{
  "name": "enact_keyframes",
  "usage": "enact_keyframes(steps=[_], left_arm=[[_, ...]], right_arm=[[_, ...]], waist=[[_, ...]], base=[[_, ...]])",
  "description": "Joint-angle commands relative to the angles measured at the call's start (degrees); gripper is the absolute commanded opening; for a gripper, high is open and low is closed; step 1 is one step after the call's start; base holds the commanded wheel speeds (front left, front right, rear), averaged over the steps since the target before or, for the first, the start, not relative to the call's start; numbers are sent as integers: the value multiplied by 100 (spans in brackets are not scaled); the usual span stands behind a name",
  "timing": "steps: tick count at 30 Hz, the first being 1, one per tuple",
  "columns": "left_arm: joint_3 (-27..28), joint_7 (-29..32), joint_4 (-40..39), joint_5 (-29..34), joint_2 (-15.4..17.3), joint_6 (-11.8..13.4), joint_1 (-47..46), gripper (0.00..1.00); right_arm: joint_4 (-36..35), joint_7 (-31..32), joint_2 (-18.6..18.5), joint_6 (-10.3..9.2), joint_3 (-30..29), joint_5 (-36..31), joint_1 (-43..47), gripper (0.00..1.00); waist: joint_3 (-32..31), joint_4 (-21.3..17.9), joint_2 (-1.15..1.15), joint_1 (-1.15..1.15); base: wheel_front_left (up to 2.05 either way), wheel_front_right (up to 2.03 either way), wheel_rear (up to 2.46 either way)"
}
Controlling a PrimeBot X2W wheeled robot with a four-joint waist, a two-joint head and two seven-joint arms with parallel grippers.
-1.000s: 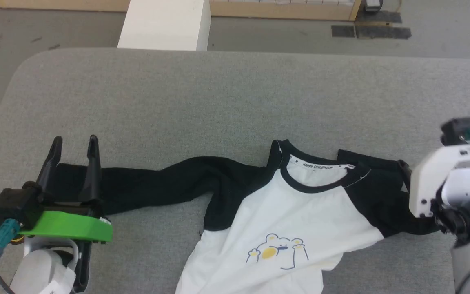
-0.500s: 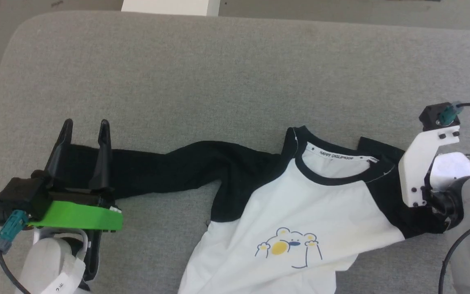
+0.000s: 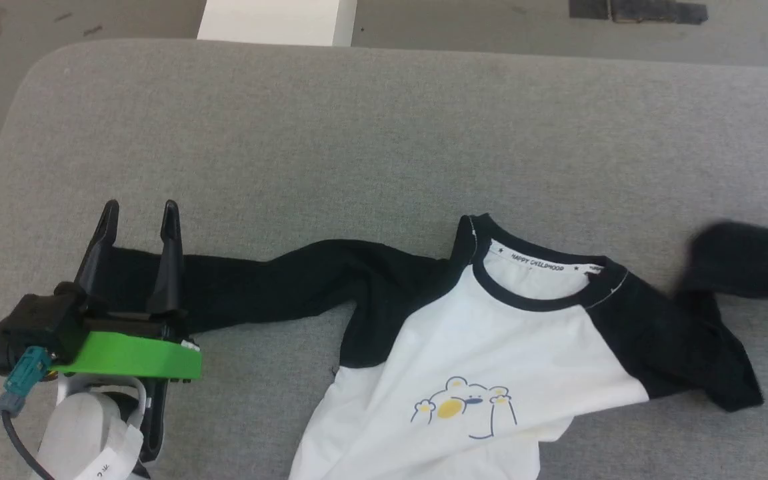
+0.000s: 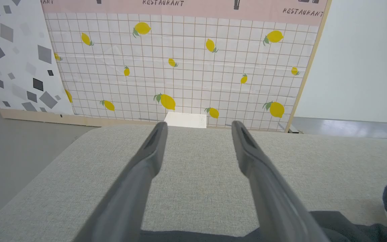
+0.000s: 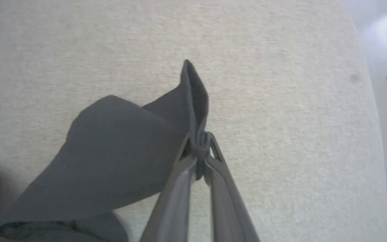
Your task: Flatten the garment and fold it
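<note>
Right wrist view: our right gripper [image 5: 198, 143] clamps the raglan shirt [image 3: 504, 347] by its sleeve [image 5: 119, 161]; left gripper [image 3: 139, 217] jaws wide; we should pull straight outward.

My head camera looks steeply down on the grey surface [image 3: 384, 133]. My left wrist camera sits low, facing across it toward a lemon-print wall [image 4: 180, 67]. My right wrist camera hangs close above; all share the garment [image 3: 511, 333].

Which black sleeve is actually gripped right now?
The right sleeve, pinched in the shut right gripper; the left sleeve lies loose under the open left gripper.
</note>
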Motion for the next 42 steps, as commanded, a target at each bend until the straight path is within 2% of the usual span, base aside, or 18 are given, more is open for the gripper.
enact_keyframes(steps=[1, 4, 9, 10, 11, 17, 20, 23, 32, 36, 42], left_arm=[[-18, -27, 30, 3, 21, -36, 57, 100], [-55, -27, 49, -34, 51, -37, 84, 100], [-113, -27, 118, -105, 114, -38, 89, 100], [-131, -27, 143, -141, 122, -38, 89, 100], [-146, -27, 162, -169, 127, -38, 89, 100], [-319, -27, 308, -301, 167, -39, 82, 100], [-383, -27, 342, -343, 168, -39, 100, 100], [-392, -27, 364, -364, 174, -39, 121, 100], [-357, -27, 413, -402, 155, -39, 184, 100], [-372, -27, 439, -412, 159, -39, 193, 100], [-424, -27, 459, -446, 162, -39, 150, 100]], right_arm=[[-66, 75, -55, -10, -342, -121, 204, 0], [-173, 170, -142, -10, -1255, -439, 456, 0], [-224, 171, 216, -10, -2202, -868, 613, 0], [-246, 135, 334, -10, -2272, -910, 621, 62], [-276, 86, 397, -10, -2289, -944, 631, 100], [-703, -727, 644, -10, -1815, -592, 481, 100], [-918, -1129, 756, -10, -1227, -240, 477, 100], [-1004, -1273, 796, -10, -548, 139, 608, 100], [-989, -693, 561, -10, 1779, 730, 1233, 100], [-804, -417, 427, -10, 2345, 824, 1307, 100], [-422, -23, 243, -10, 2722, 760, 1270, 100]], waist=[[-107, -90, 0, 0], [-132, -132, 0, 0], [-146, -188, 0, 0], [-163, -206, 0, 0], [-175, -215, 0, 0], [-365, -307, 0, 0], [-454, -372, 0, 0], [-502, -415, 0, 0], [-496, -352, 0, 0], [-451, -285, 0, 0], [-373, -184, 0, 0]], base=[[0, 0, 0], [0, 0, 0], [0, 0, 0], [0, 0, 0], [0, 0, 0], [0, 0, 0], [0, 0, 0], [0, 0, 0], [0, 0, 0], [0, 0, 0], [0, 0, 0]])
